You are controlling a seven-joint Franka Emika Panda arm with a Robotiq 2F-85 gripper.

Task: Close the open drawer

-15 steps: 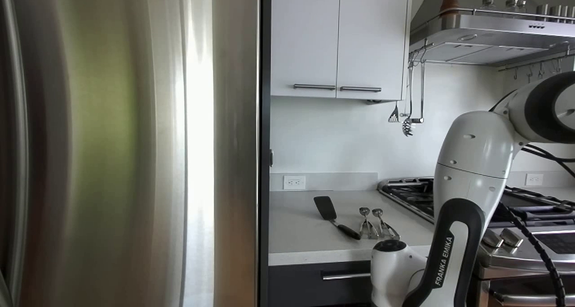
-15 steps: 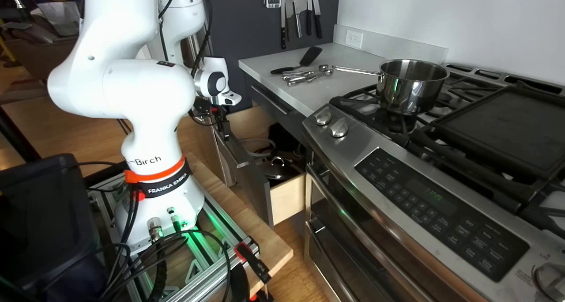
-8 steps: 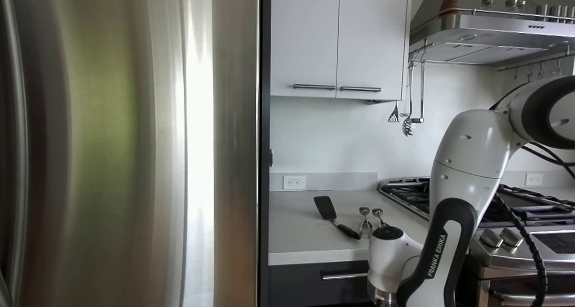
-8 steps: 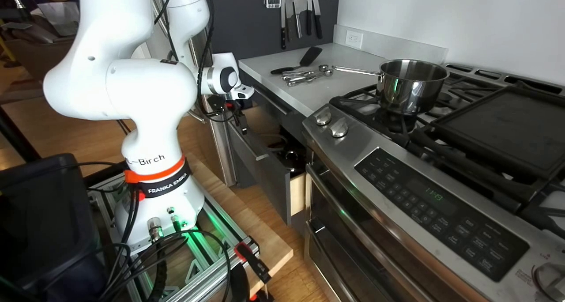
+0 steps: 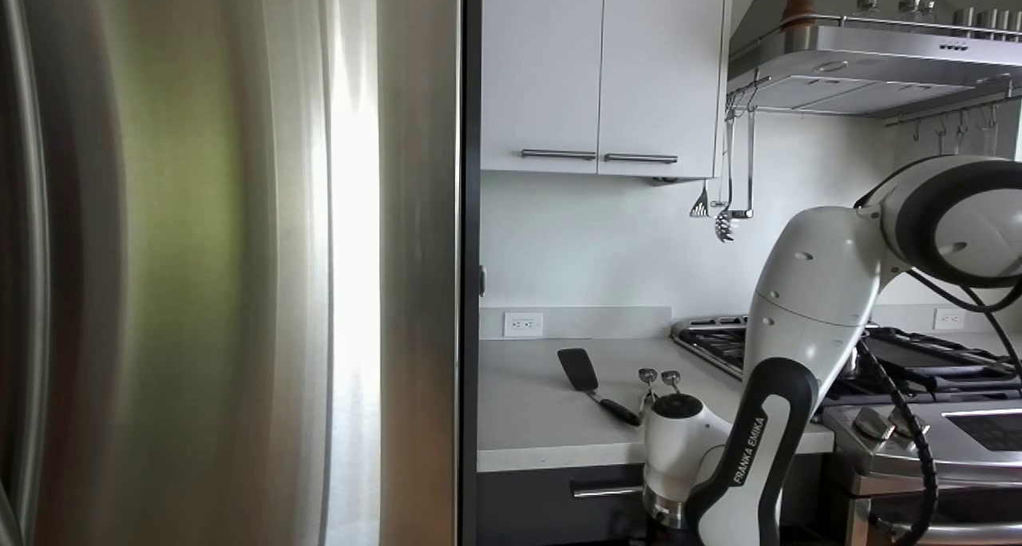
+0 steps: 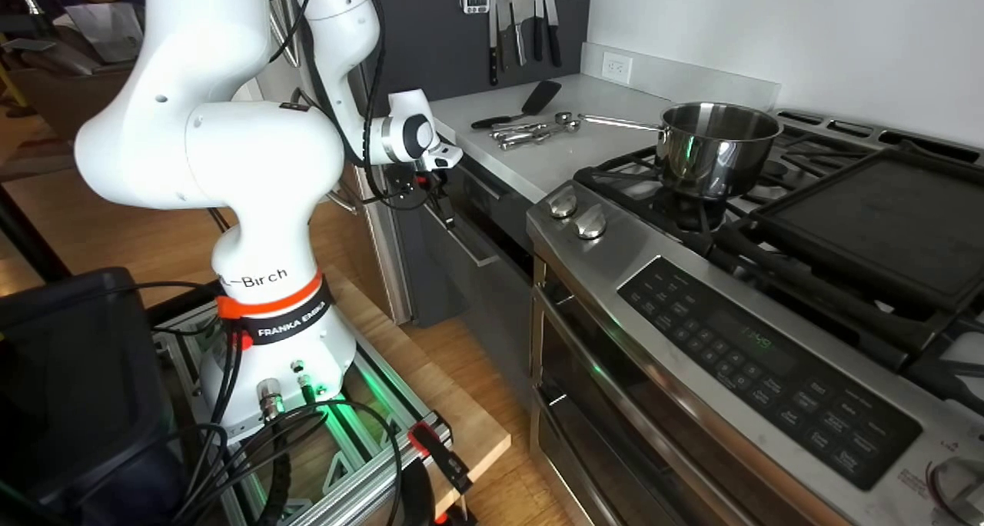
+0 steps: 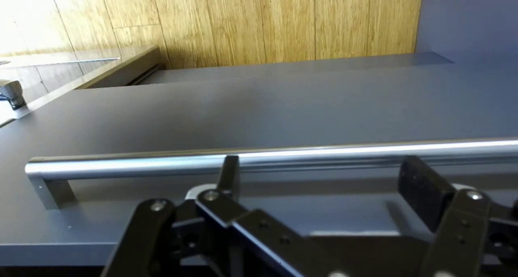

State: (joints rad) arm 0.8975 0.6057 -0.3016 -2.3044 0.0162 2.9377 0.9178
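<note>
Dark-grey drawer (image 6: 492, 303), under the counter (image 6: 561, 157) beside the oven (image 6: 638, 404), looks nearly in; prob. most of the closing's done. Dark gap at its top edge = last push left. Gripper (image 7: 320, 163) fingers (image 7: 425, 194) well apart at the bar handle (image 7: 307, 158); contact w/ it unclear.

FRANKA EMIKA = arm (image 5: 806, 314), base band (image 6: 290, 323) | Birch = arm | 11:49 = oven display (image 6: 756, 340)
</note>
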